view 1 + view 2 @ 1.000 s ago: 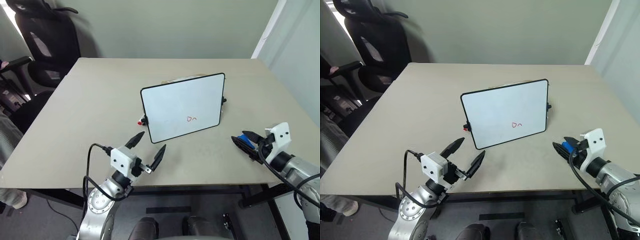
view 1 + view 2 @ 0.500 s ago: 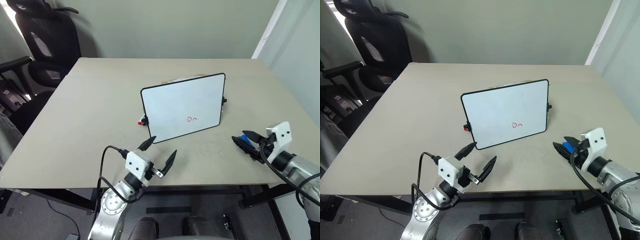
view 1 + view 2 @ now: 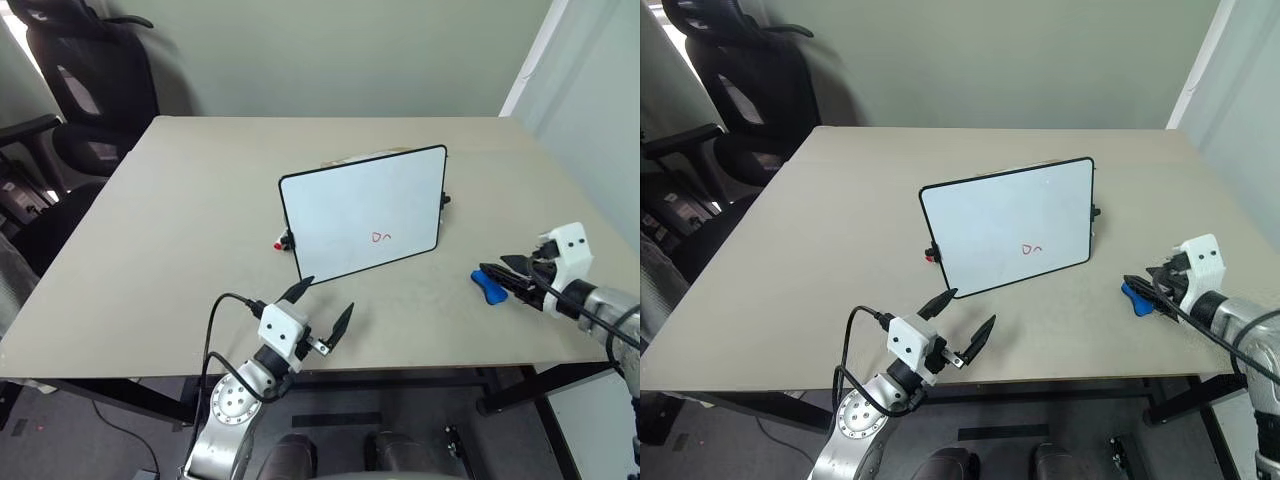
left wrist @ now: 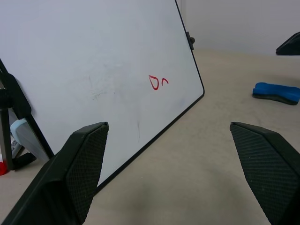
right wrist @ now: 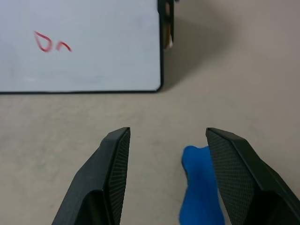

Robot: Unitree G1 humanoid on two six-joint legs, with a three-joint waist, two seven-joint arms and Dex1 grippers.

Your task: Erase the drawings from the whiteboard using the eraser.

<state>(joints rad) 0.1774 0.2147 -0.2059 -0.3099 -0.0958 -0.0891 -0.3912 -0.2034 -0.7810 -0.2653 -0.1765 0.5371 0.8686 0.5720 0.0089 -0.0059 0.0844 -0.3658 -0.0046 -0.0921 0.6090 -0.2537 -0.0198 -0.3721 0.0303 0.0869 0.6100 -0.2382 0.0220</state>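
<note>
The whiteboard (image 3: 350, 205) stands tilted on the middle of the table, with the small red drawings (image 3: 381, 238) low on its right side. The blue eraser (image 3: 490, 288) lies flat on the table to the board's right. My right gripper (image 3: 503, 271) hovers just over and behind it, open. In the right wrist view the eraser (image 5: 201, 187) lies below the spread fingers, close to one finger (image 5: 234, 178). My left gripper (image 3: 322, 300) is open and empty near the board's lower front corner, pointing at the whiteboard (image 4: 93, 70) and the drawings (image 4: 158, 82).
The beige table (image 3: 170, 230) has its front edge right under my left hand and its right edge well past the eraser. A tiny red knob (image 3: 278, 245) sticks out at the board's left side. A black office chair (image 3: 80, 70) stands behind the table's back left corner.
My left gripper has slid right, toward the board's lower corner. My right gripper has shifted right and tipped downward, so the eraser now shows beyond its fingertips. The eraser and board have stayed put.
</note>
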